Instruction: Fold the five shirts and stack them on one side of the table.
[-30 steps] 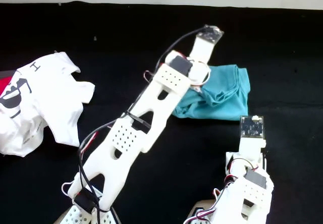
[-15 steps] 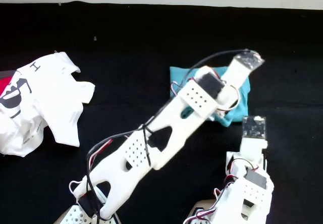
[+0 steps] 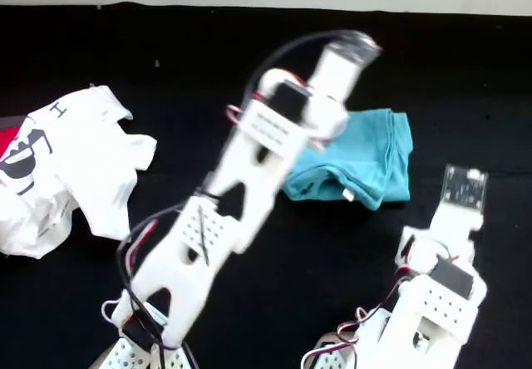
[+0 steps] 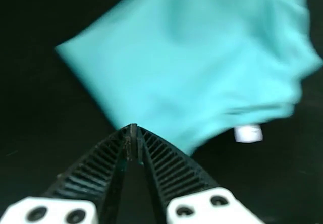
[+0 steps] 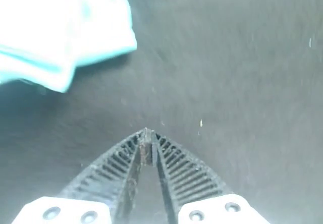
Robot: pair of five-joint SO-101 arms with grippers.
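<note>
A teal shirt [image 3: 366,157] lies folded on the black table [image 3: 191,53], right of centre, with a small white label [image 3: 349,194] showing at its near edge. My left arm [image 3: 274,128] stretches over the table to the shirt's far left corner. In the left wrist view my left gripper [image 4: 132,129] is shut, its tips at the edge of the teal shirt [image 4: 202,72]. My right gripper [image 5: 146,133] is shut above bare table, with the teal shirt [image 5: 55,27] apart from it. A crumpled white shirt [image 3: 75,169] with black print lies at the left.
A bit of red cloth [image 3: 7,136] peeks out beside the white shirt at the left edge. My right arm [image 3: 440,277] stands at the near right. A pale wall runs behind the table's far edge.
My left arm swung right across the teal shirt, then back to the shirt's far left. The shirt's near edge now shows its label. My right arm shifted to the right.
</note>
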